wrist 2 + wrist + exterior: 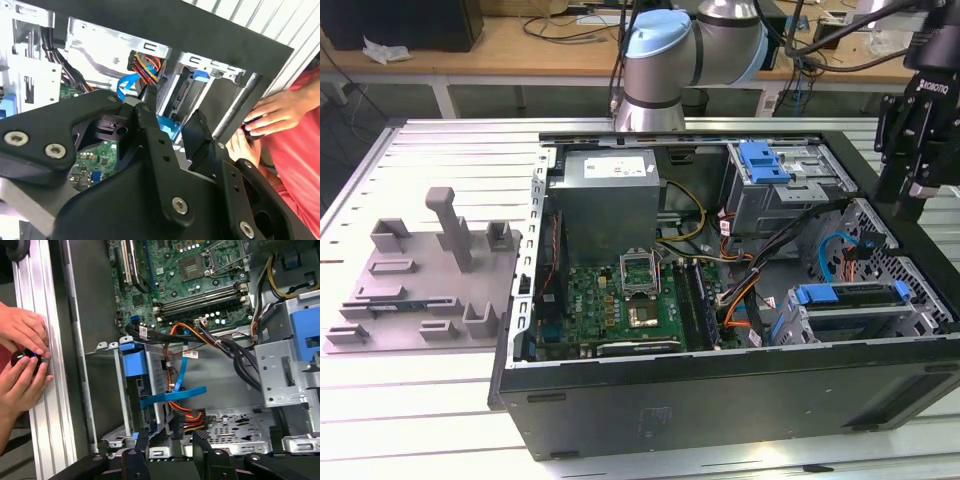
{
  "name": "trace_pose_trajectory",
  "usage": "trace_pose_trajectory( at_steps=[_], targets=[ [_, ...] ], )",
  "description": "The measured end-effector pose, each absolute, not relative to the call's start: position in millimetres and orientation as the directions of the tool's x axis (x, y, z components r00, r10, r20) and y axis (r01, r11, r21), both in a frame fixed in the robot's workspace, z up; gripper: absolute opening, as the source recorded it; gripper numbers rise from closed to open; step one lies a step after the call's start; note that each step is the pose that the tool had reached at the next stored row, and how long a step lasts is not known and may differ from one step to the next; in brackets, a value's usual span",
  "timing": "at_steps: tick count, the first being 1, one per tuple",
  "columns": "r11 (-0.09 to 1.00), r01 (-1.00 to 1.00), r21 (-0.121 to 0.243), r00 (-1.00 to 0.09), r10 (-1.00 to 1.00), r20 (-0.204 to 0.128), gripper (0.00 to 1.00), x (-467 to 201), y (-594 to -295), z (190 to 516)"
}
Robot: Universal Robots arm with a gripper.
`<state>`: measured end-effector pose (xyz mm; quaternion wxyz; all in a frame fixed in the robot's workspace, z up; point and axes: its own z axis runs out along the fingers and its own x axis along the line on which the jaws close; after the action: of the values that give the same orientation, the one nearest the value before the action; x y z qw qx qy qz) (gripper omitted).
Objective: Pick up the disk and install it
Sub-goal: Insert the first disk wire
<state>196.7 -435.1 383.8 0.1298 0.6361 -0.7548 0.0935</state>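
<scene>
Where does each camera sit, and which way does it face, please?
Exterior view: off the arm, high up, looking down into the open case; the arm and gripper show.
First wrist view: on the wrist, looking down past the open gripper at the drive cage and a person's hands.
Second wrist view: on the wrist, looking slantwise across the gripper's links into the case.
Both wrist views share the gripper and hands.

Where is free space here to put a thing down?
Bare table slats lie before and beyond the grey fixture, at the exterior view's left. Inside the case, cables crowd the space beside the motherboard.
</scene>
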Motion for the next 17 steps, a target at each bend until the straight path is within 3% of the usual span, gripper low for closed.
trace_pose_trajectory(
  at_steps=[5,11,17],
  targets=[
    [0.269,-0.963,0.022,-0.248,-0.914,0.322,0.47,198,-435,376],
    [0.293,-0.956,0.010,-0.269,-0.890,0.367,0.47,205,-435,374],
    [0.307,-0.952,0.007,-0.282,-0.881,0.379,0.47,205,-431,361]
  ],
)
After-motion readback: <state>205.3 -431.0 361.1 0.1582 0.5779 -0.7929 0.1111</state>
